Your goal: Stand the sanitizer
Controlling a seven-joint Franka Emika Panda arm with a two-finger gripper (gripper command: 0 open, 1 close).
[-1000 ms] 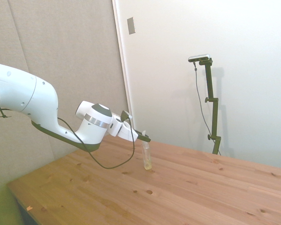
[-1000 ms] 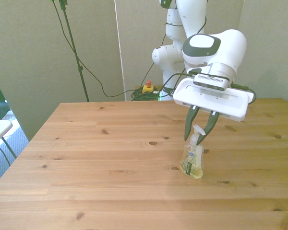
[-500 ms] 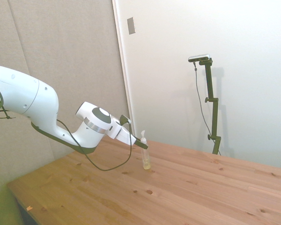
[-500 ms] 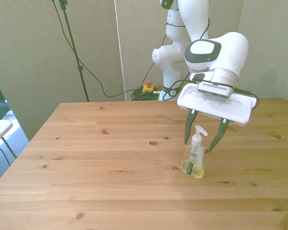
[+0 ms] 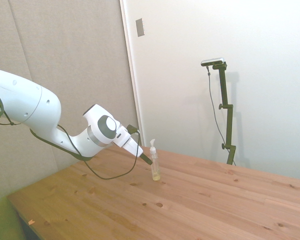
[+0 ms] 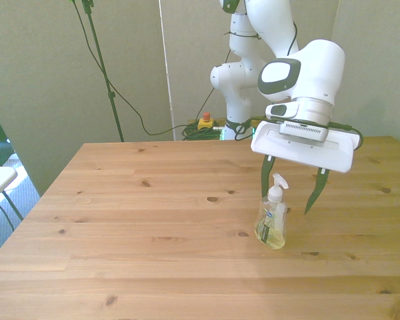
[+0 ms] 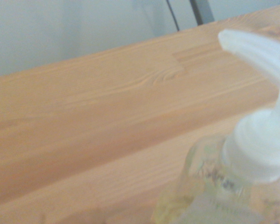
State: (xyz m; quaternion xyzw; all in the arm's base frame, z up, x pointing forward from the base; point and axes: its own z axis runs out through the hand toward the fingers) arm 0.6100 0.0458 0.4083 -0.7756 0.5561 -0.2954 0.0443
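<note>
While the bottle (image 6: 271, 223) stands upright on the table (image 6: 153, 227), fingers (image 6: 266, 181) spread apart behind it, not touching | gripper (image 6: 290, 193) close behind pump top | risk: a finger clipping the pump, toppling it.

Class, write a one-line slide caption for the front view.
Open gripper is just behind the sanitizer, which stands upright on the wooden table.
</note>
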